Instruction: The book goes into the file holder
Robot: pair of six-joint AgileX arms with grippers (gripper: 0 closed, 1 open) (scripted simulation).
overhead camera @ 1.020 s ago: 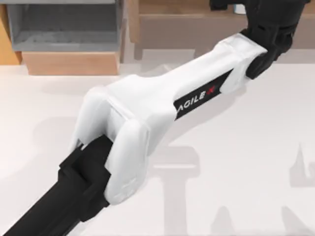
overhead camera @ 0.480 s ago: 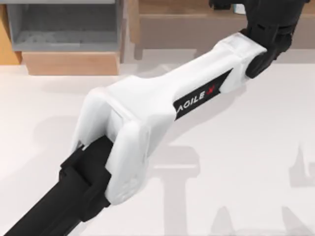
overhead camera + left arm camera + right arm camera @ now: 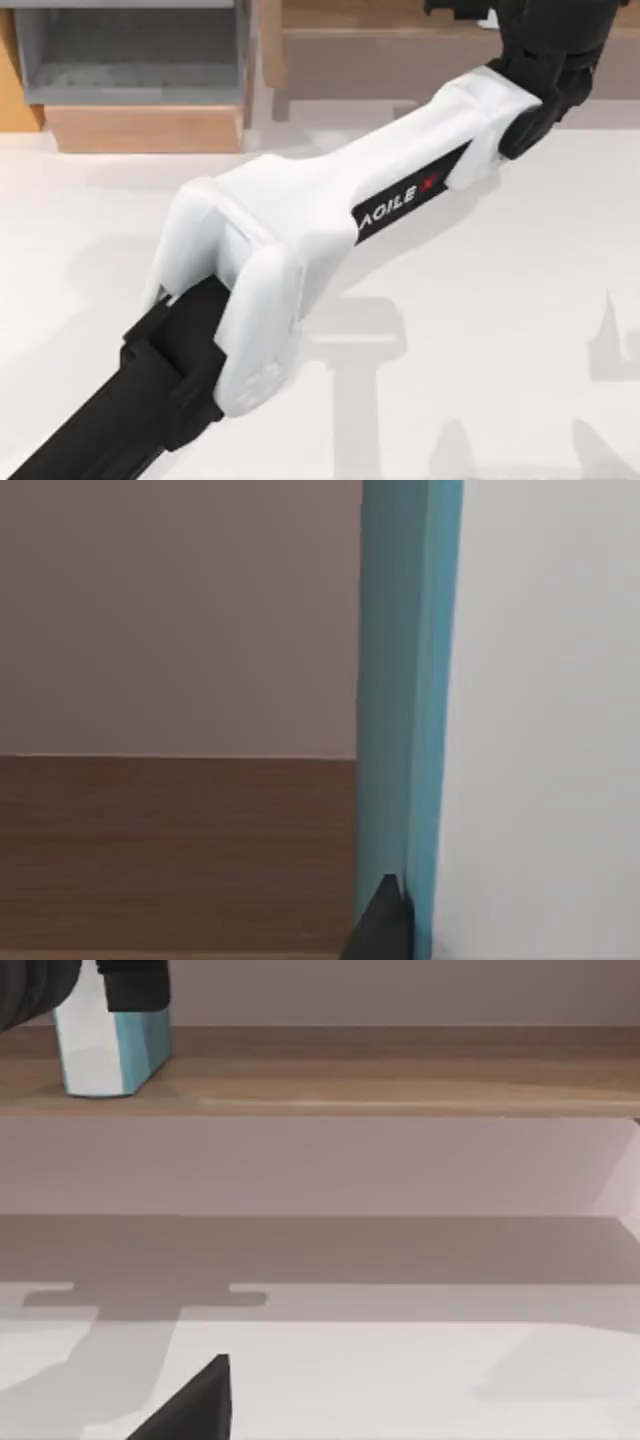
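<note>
The teal-blue book (image 3: 105, 1050) stands upright on the long tan shelf (image 3: 400, 1090) at the back right. My left arm reaches across the table from the near left, and my left gripper (image 3: 128, 985) is shut on the book's top. In the left wrist view the book's teal edge (image 3: 405, 680) runs straight ahead, with one dark fingertip (image 3: 385, 925) against it. From above, a sliver of the book (image 3: 487, 18) shows beside the black wrist (image 3: 550, 40). The file holder (image 3: 130, 85), grey inside with wooden panels, sits at the back left, far from the book. One dark fingertip (image 3: 195, 1410) of my right gripper hangs low over the table.
The left arm's white forearm (image 3: 330, 210) spans the middle of the table diagonally. A wooden block (image 3: 145, 128) fronts the file holder. The white tabletop (image 3: 500, 330) lies open at the right and near side.
</note>
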